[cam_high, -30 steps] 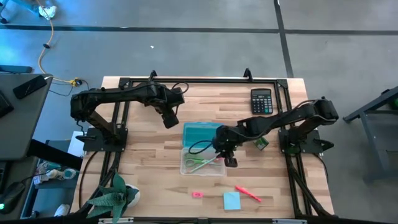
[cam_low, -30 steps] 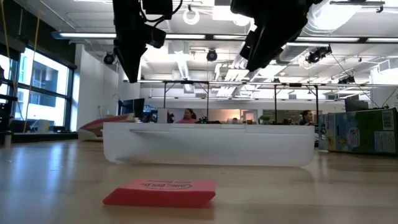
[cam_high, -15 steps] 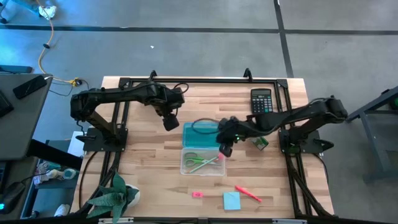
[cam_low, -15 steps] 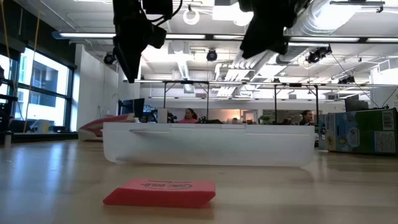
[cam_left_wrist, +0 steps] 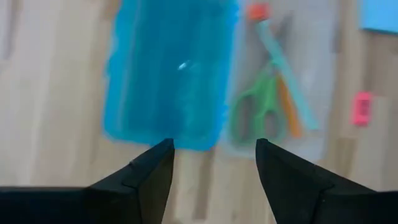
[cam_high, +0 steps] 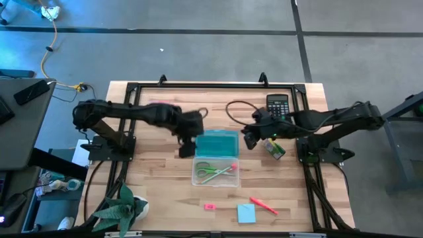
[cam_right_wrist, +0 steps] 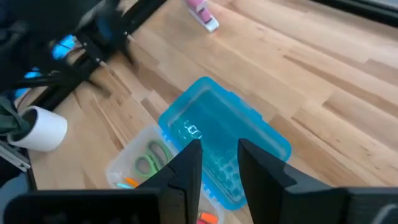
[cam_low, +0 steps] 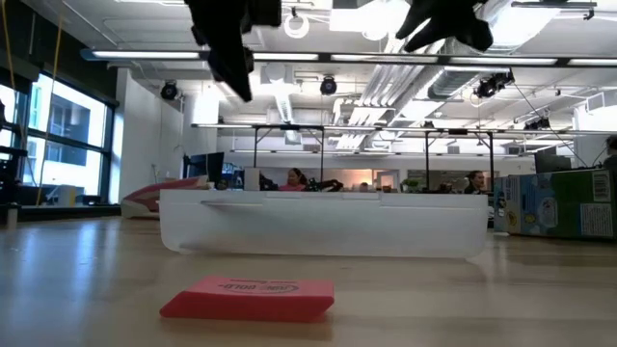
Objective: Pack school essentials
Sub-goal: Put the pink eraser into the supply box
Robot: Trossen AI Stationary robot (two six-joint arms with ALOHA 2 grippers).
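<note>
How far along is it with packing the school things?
Partly done. The scissors and a pencil already lie in the clear box, whose blue lid is open. Nothing is being carried: the left gripper is open over the lid. The eraser, sticky pad and red pen are on the table.

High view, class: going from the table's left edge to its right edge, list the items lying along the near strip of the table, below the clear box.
Plant → pink eraser → blue sticky pad → red pen.
</note>
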